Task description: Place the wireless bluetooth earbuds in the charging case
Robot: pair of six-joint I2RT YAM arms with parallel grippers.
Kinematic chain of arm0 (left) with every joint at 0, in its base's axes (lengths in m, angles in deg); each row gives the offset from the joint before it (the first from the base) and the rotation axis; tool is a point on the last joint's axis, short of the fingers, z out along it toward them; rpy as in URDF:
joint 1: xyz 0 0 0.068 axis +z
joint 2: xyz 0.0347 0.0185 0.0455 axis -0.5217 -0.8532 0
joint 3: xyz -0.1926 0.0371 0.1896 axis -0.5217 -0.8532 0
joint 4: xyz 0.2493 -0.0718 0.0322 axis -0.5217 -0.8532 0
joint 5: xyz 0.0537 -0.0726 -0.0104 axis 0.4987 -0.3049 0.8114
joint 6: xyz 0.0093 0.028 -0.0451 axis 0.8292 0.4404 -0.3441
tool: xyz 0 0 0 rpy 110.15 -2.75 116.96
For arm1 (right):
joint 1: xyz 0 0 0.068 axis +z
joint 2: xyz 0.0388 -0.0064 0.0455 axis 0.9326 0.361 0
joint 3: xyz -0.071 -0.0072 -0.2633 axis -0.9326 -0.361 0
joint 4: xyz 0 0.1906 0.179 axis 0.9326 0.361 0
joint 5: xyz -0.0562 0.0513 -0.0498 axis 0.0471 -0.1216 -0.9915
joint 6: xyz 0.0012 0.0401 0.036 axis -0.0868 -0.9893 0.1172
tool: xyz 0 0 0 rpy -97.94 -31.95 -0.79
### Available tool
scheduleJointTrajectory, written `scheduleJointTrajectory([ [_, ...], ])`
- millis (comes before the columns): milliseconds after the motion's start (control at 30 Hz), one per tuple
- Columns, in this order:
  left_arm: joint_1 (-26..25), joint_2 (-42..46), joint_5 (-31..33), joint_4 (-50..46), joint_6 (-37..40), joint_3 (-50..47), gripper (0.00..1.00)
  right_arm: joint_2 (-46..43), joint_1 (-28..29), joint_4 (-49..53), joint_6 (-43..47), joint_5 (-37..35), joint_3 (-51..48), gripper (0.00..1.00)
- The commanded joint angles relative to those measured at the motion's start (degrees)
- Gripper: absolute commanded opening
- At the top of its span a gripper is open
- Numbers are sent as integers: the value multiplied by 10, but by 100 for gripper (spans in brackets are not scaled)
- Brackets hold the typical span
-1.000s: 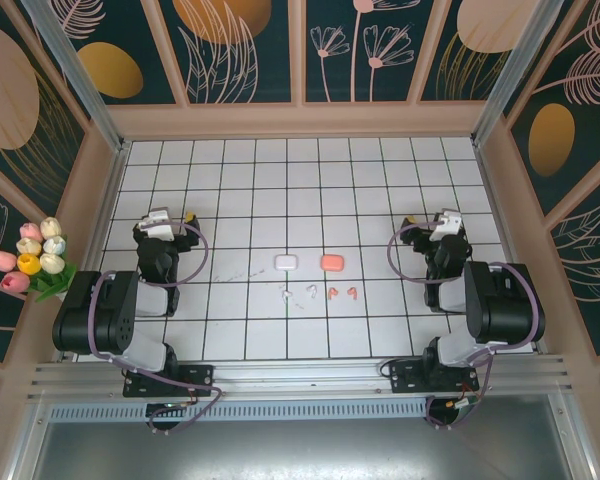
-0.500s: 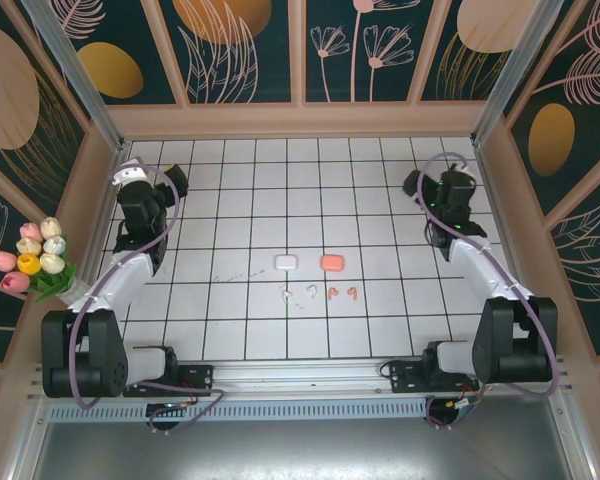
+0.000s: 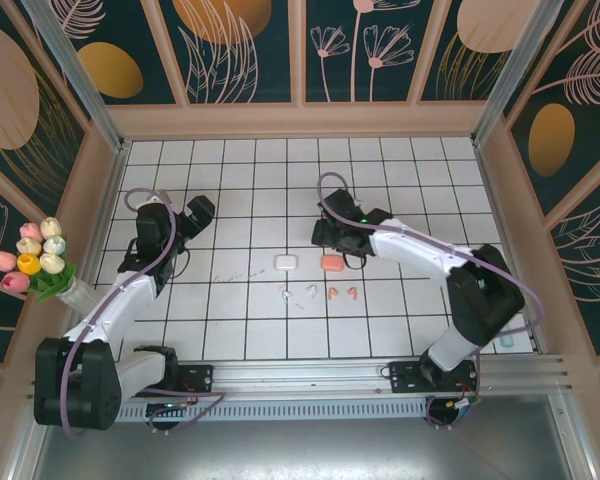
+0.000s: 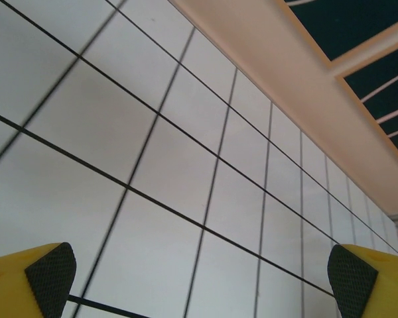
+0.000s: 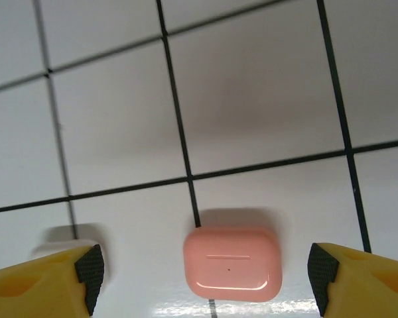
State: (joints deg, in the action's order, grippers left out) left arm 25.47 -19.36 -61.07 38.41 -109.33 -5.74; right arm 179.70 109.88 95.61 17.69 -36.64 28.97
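Tiles seen from above carry a white case (image 3: 286,262) and a pink case (image 3: 331,263) side by side. The white earbuds (image 3: 287,294) and pink earbuds (image 3: 332,292) lie loose in a row just in front of them. The right gripper (image 3: 325,236) hangs just behind the pink case, and the left gripper (image 3: 198,212) is well apart. Tulips (image 3: 35,255) stand at the left wall.

The left wrist camera adds that the left gripper (image 4: 199,278) is spread wide over bare tiles.

The right wrist camera shows the right gripper (image 5: 205,271) parted wide and gripping nothing. The pink case (image 5: 232,264) sits closed between its fingers (image 5: 89,268).
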Motion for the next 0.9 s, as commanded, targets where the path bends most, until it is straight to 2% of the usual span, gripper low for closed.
scheduleJointTrajectory([
  [0, -12, -26, -33, 2, -32, 35, 99, 47, 14, 83, -49, -52, 39, 83],
  [133, -26, -54, -49, 11, -43, 43, 99, 76, 23, 92, -61, -51, 47, 84],
  [533, -57, -79, -49, 36, -56, 49, 99, 103, 23, 31, -53, 8, 4, 85],
  [867, -87, -105, -40, 41, -60, 73, 99, 127, 24, 27, -46, 13, 4, 84],
])
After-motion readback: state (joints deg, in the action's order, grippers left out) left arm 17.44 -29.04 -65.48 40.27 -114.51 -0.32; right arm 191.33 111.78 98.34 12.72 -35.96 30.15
